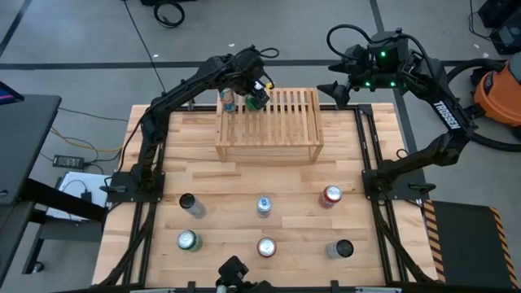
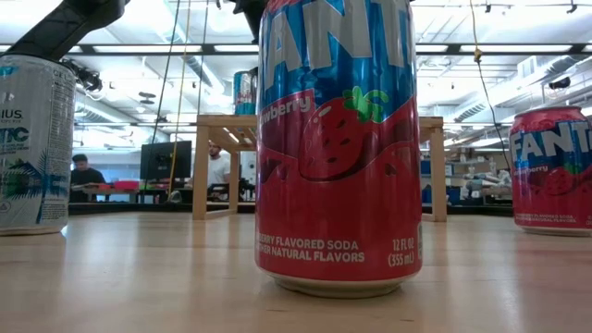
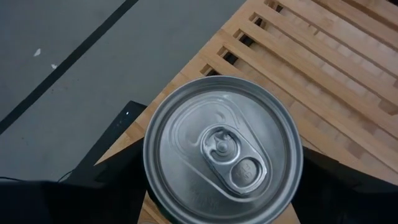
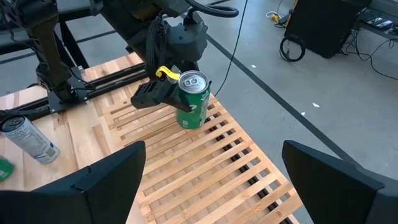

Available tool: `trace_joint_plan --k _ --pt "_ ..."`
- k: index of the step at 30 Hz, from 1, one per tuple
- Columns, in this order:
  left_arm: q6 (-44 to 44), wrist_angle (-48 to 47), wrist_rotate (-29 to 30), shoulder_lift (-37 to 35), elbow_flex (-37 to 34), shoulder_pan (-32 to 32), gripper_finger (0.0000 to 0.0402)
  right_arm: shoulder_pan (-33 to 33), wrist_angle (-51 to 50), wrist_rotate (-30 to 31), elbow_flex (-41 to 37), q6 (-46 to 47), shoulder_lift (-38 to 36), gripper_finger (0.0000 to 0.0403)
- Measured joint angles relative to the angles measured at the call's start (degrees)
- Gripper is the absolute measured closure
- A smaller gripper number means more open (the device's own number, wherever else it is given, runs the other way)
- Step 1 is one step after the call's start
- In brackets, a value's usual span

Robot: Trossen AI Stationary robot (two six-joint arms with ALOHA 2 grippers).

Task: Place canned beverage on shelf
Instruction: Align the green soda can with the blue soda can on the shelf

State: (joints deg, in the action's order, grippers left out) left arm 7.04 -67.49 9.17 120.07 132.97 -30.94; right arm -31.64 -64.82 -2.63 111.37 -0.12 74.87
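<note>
Left tool (image 4: 177,99) of mine is closed around a green can (image 4: 193,99), holding it upright over the shelf (image 1: 281,134), at the slatted top's far left part; from the right wrist view its base looks on or just above the slats (I cannot tell which). Just left of it, at the shelf's left end, a blue-and-white can (image 1: 229,99) already stands.

To do this step well, I judge I should settle the base flat across the slats, not with an edge in a gap, keep clear of that neighbouring can, then spread the fingers gently and back straight away so nothing tips.

Right tool (image 1: 338,91) waits past the shelf's right far corner, fingers spread wide and empty.

Counting, left to right in front of the shelf on the worktop (image 1: 244,183): nearer row, a dark-topped can (image 1: 191,205), a slim pale can (image 1: 263,207), a red can (image 1: 331,195); farther row, a green-topped can (image 1: 188,240), a red Fanta (image 1: 266,247), another dark can (image 1: 342,249). Six waiting, two at the shelf, one shelf, two tools.
</note>
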Motion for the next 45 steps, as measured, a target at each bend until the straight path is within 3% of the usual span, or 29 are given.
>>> trace_joint_plan --k 45 --pt "0.03 0.79 0.17 0.13 -0.07 0.42 0.0086 0.01 0.01 0.00 0.00 0.00 0.00 0.0015"
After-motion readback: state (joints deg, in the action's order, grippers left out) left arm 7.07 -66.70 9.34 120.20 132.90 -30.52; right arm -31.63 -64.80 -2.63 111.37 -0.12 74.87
